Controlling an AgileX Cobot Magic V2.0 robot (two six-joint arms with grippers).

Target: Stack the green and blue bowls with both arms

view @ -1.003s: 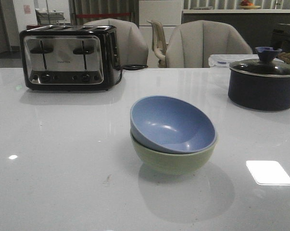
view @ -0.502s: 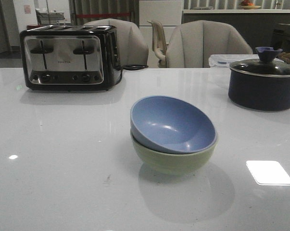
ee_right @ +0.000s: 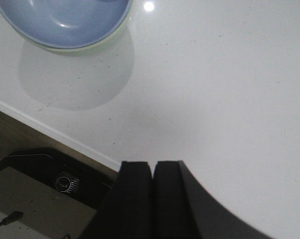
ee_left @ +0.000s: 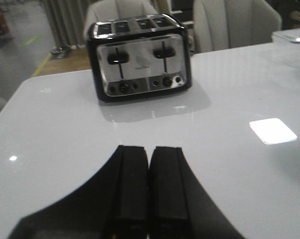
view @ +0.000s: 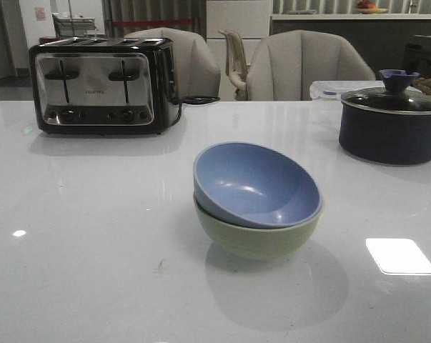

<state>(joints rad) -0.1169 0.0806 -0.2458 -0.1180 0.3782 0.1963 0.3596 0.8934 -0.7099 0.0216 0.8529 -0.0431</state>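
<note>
The blue bowl (view: 256,184) sits tilted inside the green bowl (view: 258,236) in the middle of the white table in the front view. No arm shows in the front view. In the right wrist view the blue bowl (ee_right: 65,22) shows with a thin rim of the green bowl (ee_right: 121,30) beneath it, well away from my right gripper (ee_right: 152,164), which is shut and empty over the table near its front edge. My left gripper (ee_left: 149,149) is shut and empty above bare table, facing the toaster.
A black-and-steel toaster (view: 101,84) stands at the back left, also in the left wrist view (ee_left: 140,59). A dark navy lidded pot (view: 391,121) stands at the back right. Chairs (view: 301,68) stand behind the table. The table's front edge (ee_right: 55,134) runs near my right gripper.
</note>
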